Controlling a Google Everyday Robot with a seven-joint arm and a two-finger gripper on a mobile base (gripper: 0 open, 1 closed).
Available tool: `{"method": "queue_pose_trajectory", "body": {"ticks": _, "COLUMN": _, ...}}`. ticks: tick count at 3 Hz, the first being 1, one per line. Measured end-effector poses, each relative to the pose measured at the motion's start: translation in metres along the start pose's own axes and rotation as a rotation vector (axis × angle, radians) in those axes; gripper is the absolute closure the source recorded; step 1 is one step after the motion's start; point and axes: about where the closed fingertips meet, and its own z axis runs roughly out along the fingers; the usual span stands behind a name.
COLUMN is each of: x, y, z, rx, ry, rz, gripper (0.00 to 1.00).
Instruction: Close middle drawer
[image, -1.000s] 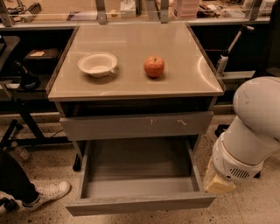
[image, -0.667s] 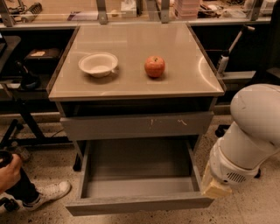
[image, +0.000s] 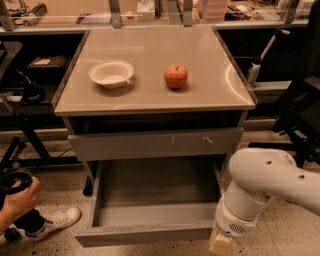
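Note:
The middle drawer (image: 155, 195) stands pulled far out below the cabinet, its grey box interior empty and its plain flat front (image: 145, 235) nearest to me. Above it sits the taller grey front with small white scratches (image: 155, 144), nearly pushed in. My white arm (image: 265, 180) comes in from the right. The gripper (image: 221, 243) is at its low end, a beige tip by the right corner of the open drawer's front, close to it; I cannot tell if it touches.
A white bowl (image: 111, 73) and a red apple (image: 175, 76) rest on the cabinet's tan top (image: 150, 100). A person's hand (image: 17, 197) and white shoe (image: 50, 222) are at the left on the floor side. Dark frames and a chair (image: 300, 115) stand at the right.
My arm has dropped lower and swung left, bringing the gripper toward the drawer front's right corner. A person's hand has come into view at the left. The drawer is still pulled out.

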Motion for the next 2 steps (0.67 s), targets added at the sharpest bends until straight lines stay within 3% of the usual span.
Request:
{"method": "queue_pose_trajectory", "body": {"ticks": 1, "x": 0.0070, "y": -0.0134, "z": 0.0521, "rx": -0.062, "ry": 0.004, "rz": 0.041, "gripper": 1.00}}
{"method": "queue_pose_trajectory", "body": {"ticks": 2, "x": 0.0070, "y": -0.0134, "z": 0.0522, "rx": -0.062, "ry": 0.004, "rz": 0.041, "gripper": 1.00}}
